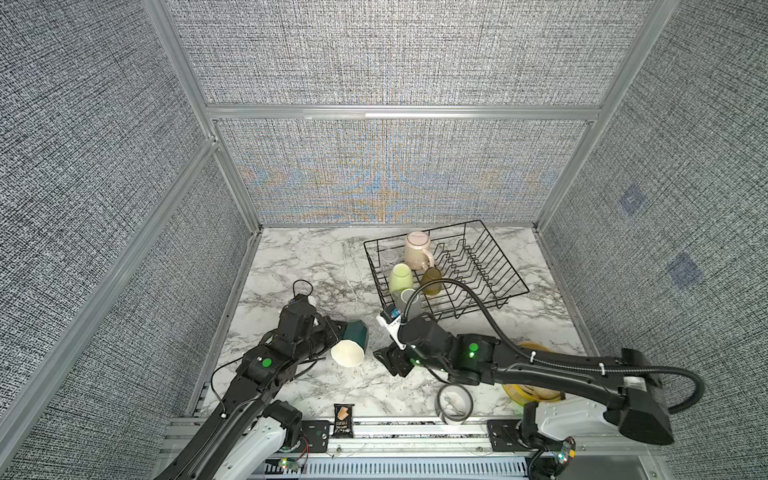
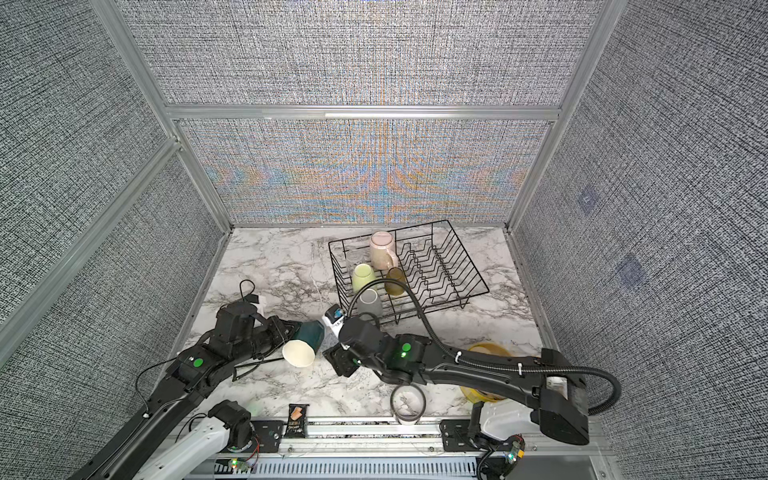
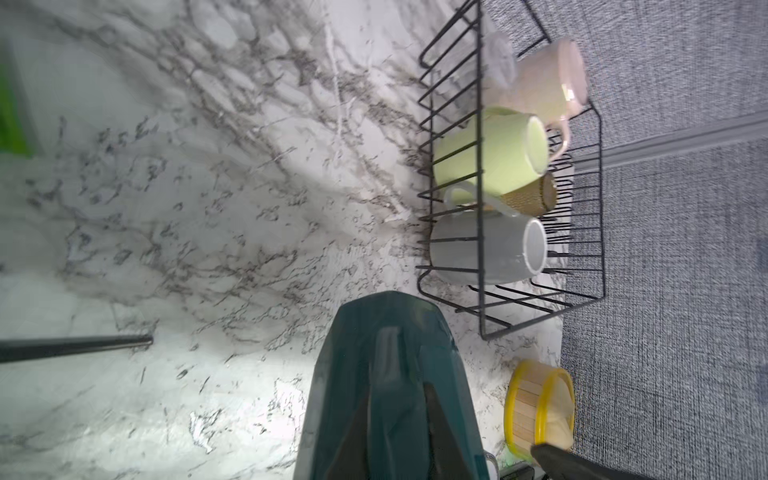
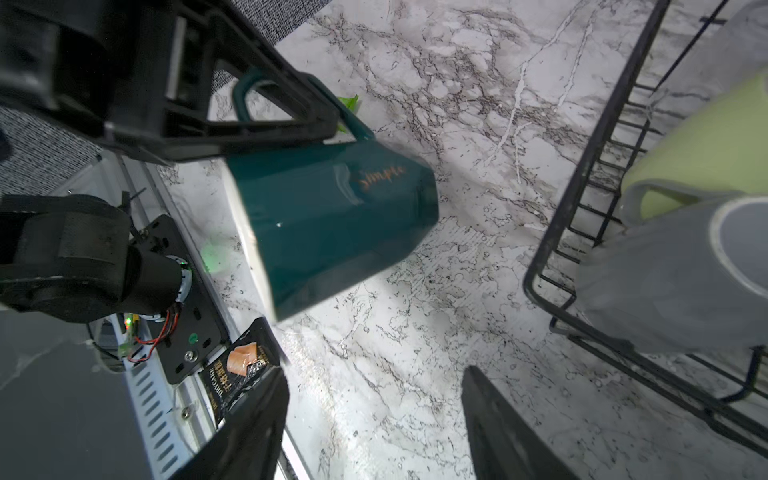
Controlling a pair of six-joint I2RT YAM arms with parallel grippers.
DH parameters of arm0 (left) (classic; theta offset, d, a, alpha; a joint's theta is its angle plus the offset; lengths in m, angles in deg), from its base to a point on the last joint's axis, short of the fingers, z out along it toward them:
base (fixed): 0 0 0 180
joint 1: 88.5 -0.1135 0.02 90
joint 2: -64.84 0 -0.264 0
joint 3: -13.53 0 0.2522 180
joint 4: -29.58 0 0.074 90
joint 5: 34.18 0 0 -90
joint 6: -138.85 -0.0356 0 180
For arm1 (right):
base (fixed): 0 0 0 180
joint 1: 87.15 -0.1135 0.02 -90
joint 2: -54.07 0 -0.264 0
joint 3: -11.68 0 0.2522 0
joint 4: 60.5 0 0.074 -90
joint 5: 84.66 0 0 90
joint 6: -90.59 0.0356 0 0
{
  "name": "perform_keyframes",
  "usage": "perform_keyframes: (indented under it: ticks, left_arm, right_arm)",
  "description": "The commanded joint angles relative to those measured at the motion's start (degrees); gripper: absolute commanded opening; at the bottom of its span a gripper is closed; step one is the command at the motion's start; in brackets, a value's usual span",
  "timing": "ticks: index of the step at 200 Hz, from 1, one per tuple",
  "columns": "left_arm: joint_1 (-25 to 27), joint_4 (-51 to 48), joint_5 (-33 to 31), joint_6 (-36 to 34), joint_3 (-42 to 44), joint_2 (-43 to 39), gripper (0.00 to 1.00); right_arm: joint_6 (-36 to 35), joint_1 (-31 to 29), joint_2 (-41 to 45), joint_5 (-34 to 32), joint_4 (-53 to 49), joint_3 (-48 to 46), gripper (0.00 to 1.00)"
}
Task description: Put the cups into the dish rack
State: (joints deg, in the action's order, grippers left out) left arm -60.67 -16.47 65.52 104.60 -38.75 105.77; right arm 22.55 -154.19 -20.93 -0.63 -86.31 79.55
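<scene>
The dark teal mug point(image 1: 356, 333) point(image 4: 332, 216) hangs tilted above the marble table, cream mouth toward the front. My left gripper point(image 1: 338, 328) point(image 3: 395, 415) is shut on it at the handle side, and one finger point(image 4: 270, 120) passes through the handle. My right gripper point(image 1: 390, 360) point(image 4: 374, 374) stands open and empty just right of the mug. The black wire dish rack point(image 1: 504, 256) point(image 3: 482, 166) holds the pink mug point(image 1: 417, 249), pale green mug point(image 1: 401, 277), grey mug point(image 1: 409, 301), amber tumbler point(image 1: 432, 282) and small clear glass point(image 1: 390, 255), all upside down.
A grey tape ring point(image 1: 453, 403) stands near the table's front edge, with a dark snack packet point(image 1: 343, 419) to its left. The yellow basket point(image 1: 515, 392) sits partly under my right arm. Fabric walls close in the table on three sides.
</scene>
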Motion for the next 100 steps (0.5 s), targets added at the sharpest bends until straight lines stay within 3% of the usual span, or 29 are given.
perform_keyframes:
  ticks: [1, 16, 33, 63, 100]
  left_arm:
    - [0.0, 5.0, 4.1, -6.2, -2.1, -0.1, 0.00]
    - [0.0, 7.4, 7.5, -7.1, -2.8, 0.0, 0.00]
    - [0.0, 11.5, 11.4, -6.7, -2.5, 0.1, 0.00]
    - [0.0, 21.8, 20.9, -3.6, -1.6, 1.8, 0.00]
    - [0.0, 27.2, 26.7, -2.2, -2.5, 3.7, 0.00]
  right_arm:
    - [4.6, 3.5, 3.4, 8.9, 6.1, -4.2, 0.73]
    - [7.7, 6.0, 6.7, 11.4, 9.9, -7.4, 0.82]
    - [11.5, 7.7, 10.8, 12.1, 16.7, -12.0, 0.99]
    - [17.9, 11.2, 16.5, 13.6, 26.8, -18.6, 0.99]
    - [27.7, 16.6, 16.7, 23.2, 30.6, -19.9, 0.99]
